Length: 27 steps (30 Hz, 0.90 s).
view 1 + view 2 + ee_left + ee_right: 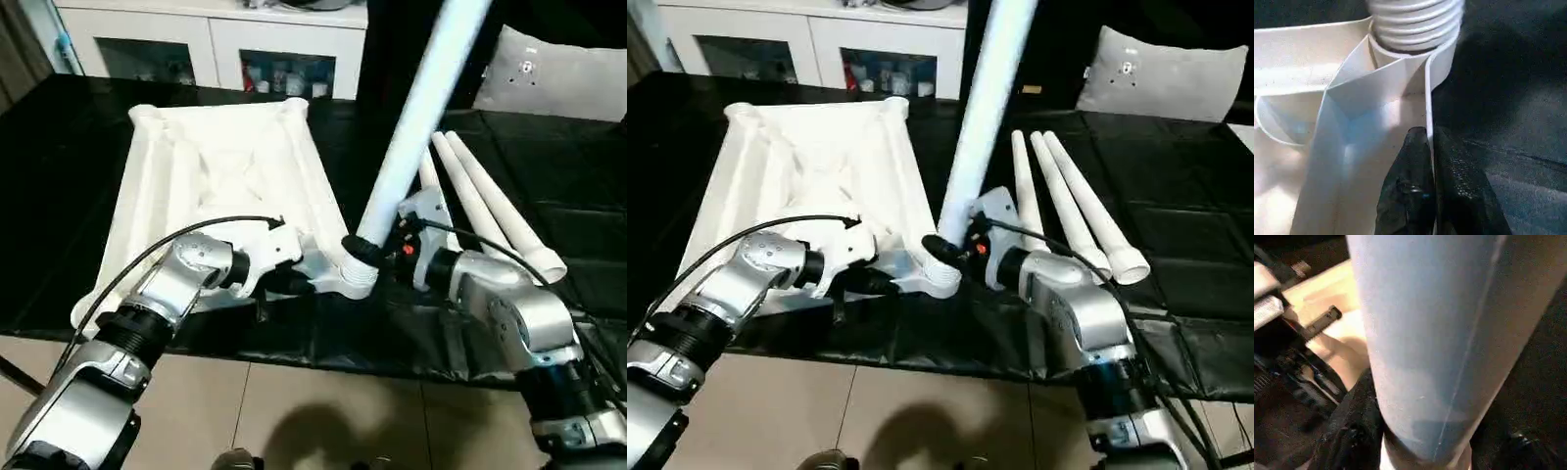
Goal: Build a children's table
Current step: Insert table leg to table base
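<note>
Left eye view, mid-frame: tabletop (220, 162) lying ribbed side up on the black sheet (578, 196), right gripper (364, 253) clamping a leg (416, 117) low down, leg slanting to the upper right with its threaded end sitting in the near corner socket (355, 279). Left gripper (1429, 161) pinching the tabletop's thin rim right below that socket. Three spare legs (485, 201) lying side by side at right of frame, white cabinet (211, 44) sitting along the top edge.

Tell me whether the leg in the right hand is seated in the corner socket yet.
Partly in. The leg stands tilted in the near corner socket, but its threads are exposed above the rim.
</note>
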Motion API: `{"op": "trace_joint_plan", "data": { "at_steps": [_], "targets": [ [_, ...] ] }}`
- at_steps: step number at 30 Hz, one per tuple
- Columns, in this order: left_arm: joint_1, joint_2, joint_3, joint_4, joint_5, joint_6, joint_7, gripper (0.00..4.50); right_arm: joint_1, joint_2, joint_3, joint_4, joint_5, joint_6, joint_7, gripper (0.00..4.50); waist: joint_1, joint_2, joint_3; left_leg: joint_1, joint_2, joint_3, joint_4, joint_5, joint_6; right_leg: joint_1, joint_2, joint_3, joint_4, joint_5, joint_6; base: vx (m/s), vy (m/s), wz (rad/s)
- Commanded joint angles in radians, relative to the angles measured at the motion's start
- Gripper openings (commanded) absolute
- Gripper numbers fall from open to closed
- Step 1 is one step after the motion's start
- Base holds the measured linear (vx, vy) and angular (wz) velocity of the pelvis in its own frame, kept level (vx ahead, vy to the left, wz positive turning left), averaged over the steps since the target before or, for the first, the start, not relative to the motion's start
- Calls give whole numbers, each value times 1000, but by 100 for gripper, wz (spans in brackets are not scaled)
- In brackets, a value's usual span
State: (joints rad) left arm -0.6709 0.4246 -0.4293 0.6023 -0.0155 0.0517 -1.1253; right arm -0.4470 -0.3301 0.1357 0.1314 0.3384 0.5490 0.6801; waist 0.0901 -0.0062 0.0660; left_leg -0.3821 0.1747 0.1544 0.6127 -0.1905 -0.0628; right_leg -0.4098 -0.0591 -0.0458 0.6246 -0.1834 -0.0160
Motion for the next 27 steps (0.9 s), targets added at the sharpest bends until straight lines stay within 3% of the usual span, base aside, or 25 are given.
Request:
{"op": "trace_joint_plan", "data": {
  "at_steps": [1,10,22,23,24,25,27],
  "targets": [
    [5,5,-7,-42,7,-32,-40,0,-7,-10,18,19,-15,27,19,189,3,3,-72,15,48,-6,-81,-141,-3,60,-85,47,-64,-74,-229,0,0,0],
    [4,-4,1,-50,-10,-79,-87,0,-12,-38,50,48,-20,56,80,189,5,4,-69,18,51,-6,-83,-156,-5,59,-87,47,-67,-117,-226,0,0,0],
    [-16,-28,44,1,-11,-85,-39,0,30,3,-73,140,64,30,95,189,13,5,-69,19,52,-5,-83,-159,-1,58,-89,46,-68,-107,-239,0,0,0],
    [-19,-36,60,9,-20,-77,-26,0,54,11,-92,141,76,15,96,189,14,9,-69,20,53,-6,-84,-167,-4,58,-90,46,-69,-117,-238,0,0,0],
    [-20,-41,69,14,-24,-75,-19,0,68,14,-98,138,82,5,100,189,15,11,-67,21,53,-5,-85,-181,-4,55,-90,46,-73,-130,-236,0,0,0],
    [-20,-41,69,14,-24,-75,-19,0,68,14,-98,138,82,5,100,189,16,7,-69,20,53,-6,-85,-178,-4,59,-90,46,-71,-126,-234,0,0,0],
    [-25,-58,92,33,-36,-71,-3,0,131,9,-80,100,66,-66,122,189,21,11,-66,21,53,-3,-84,-183,1,55,-90,47,-75,-135,-229,0,0,0]
  ]
}}
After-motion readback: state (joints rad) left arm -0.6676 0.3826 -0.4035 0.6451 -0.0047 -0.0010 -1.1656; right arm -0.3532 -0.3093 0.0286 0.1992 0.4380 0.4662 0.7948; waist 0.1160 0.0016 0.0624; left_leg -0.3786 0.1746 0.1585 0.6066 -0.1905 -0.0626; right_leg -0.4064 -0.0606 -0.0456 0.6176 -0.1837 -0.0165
